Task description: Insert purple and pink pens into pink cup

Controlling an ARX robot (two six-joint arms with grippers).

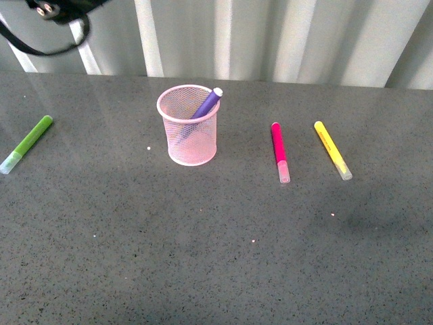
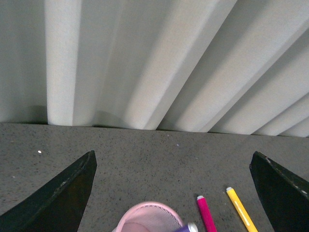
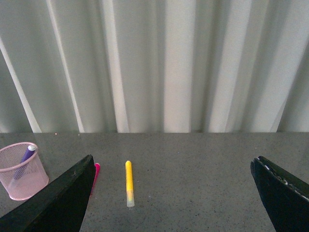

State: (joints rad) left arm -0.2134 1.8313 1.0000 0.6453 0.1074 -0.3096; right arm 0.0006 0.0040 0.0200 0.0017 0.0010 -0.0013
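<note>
The pink cup (image 1: 189, 125) stands upright on the grey table. The purple pen (image 1: 206, 103) stands in it, leaning on the far right of the rim. The pink pen (image 1: 279, 152) lies flat to the cup's right, clear cap toward me. My left gripper (image 2: 174, 193) is open and empty, high on the near side of the cup (image 2: 149, 217); the pink pen (image 2: 206, 215) shows beside it. My right gripper (image 3: 171, 193) is open and empty, raised well off the table. The cup (image 3: 21, 171), the purple pen (image 3: 25, 159) and part of the pink pen (image 3: 95, 175) show there.
A yellow pen (image 1: 332, 149) lies right of the pink pen and shows in both wrist views (image 2: 240, 209) (image 3: 129, 183). A lime-green pen (image 1: 27, 143) lies at the far left. A corrugated white wall (image 1: 270, 37) backs the table. Black arm parts (image 1: 61, 13) hang at top left.
</note>
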